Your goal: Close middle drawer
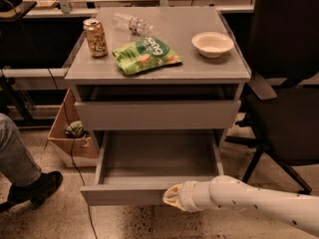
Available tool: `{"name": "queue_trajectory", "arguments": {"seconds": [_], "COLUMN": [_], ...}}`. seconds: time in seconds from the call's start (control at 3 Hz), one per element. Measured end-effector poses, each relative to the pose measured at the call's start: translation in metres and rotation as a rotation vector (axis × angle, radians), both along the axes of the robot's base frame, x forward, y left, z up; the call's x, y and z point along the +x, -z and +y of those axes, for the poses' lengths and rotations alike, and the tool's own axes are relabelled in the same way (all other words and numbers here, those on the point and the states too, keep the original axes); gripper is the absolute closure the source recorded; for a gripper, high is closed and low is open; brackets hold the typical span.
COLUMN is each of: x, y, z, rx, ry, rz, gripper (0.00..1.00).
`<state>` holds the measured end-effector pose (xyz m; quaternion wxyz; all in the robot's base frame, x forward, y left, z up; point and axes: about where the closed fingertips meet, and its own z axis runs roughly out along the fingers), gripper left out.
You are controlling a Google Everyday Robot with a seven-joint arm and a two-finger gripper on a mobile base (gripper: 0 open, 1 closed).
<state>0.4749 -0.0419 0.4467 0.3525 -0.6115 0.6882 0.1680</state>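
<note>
The middle drawer (pixel 154 158) is pulled far out of the grey cabinet; it is a shallow empty tray with a low plain front panel (pixel 119 195). My gripper (pixel 170 195) is at the end of the white arm coming in from the lower right. Its tip is against the right part of that front panel, at the outer face. Above the open drawer sits a grey drawer with a taller front panel (pixel 157 114), nearly flush with the cabinet.
On the cabinet top (pixel 209 68) are a soda can (pixel 95 38), a green chip bag (pixel 145 55), a clear plastic bottle (pixel 132 23) and a white bowl (pixel 212 43). A black chair (pixel 286 108) stands right. A cardboard box (pixel 70 138) and a person's leg and shoe (pixel 27 178) are left.
</note>
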Motion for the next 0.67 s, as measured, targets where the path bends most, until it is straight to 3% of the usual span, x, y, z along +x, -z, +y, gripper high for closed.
{"name": "queue_trajectory", "arguments": {"seconds": [0.67], "x": [0.0208], "y": [0.0310], "z": [0.0230], "rx": [0.083], "ry": [-0.006], "rz": [-0.035], "gripper": [1.00]}}
